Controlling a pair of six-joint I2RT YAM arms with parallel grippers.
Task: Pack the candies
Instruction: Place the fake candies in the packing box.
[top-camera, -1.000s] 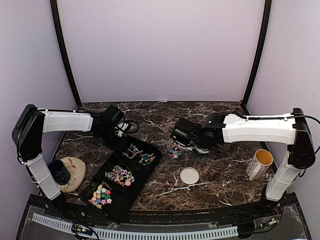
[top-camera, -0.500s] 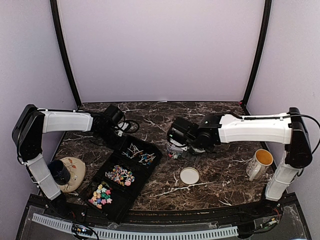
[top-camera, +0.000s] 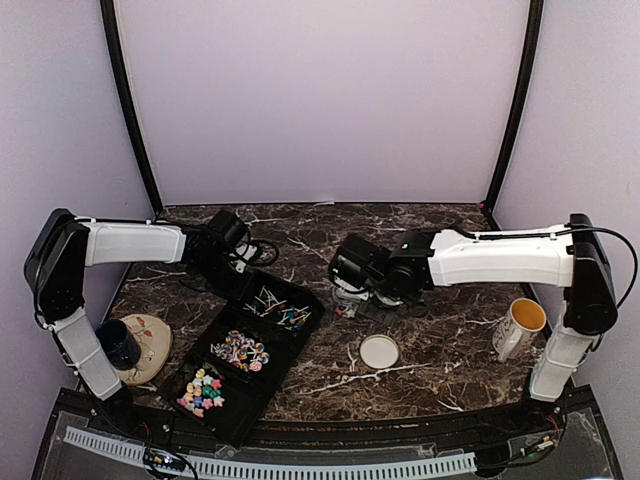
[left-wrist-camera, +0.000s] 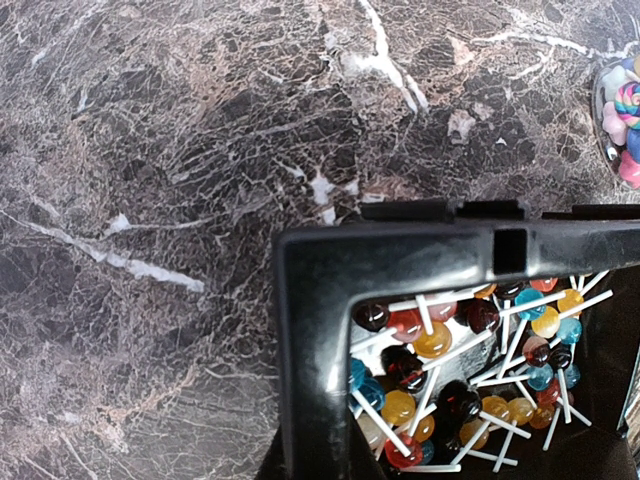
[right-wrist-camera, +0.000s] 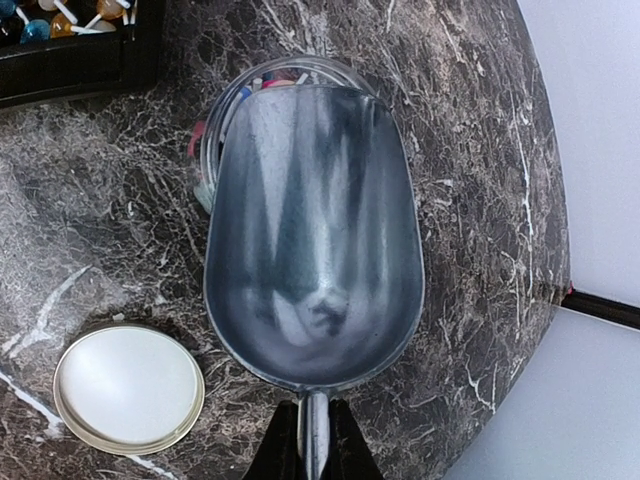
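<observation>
Over the last second the right arm has slid its load sideways toward the tray (top-camera: 250, 345), while the left arm has stayed where it was. The right pincer (right-wrist-camera: 313, 440) is pressed on the thin handle of a metal scoop (right-wrist-camera: 312, 230), whose bowl reaches straight out ahead of the fingers and looks empty. Just under the bowl's far lip sits a small glass jar (right-wrist-camera: 205, 150) with a few candies (right-wrist-camera: 196, 142) showing at its rim. A loose lid (right-wrist-camera: 128, 390) lies close beside the handle. The rest of the candies lie further out beyond the scoop's tip, sorted in the tray's compartments, with the lollipops (left-wrist-camera: 450, 380) in the nearest one.

The left pincer (top-camera: 238, 245) is closed. Its fingers hardly show, but the tray's wall runs right into them, so it appears to pinch that wall and steady the tray.

The step in hand looks like going back for another scoopful. The bowl should be kept clear of the jar on the way. It should enter a compartment low and shallow and push along the floor, not stab down. The tangled sticks may spring loose, so it should be lifted level and slowly. The left grip should stay firm until the scoop is out.
</observation>
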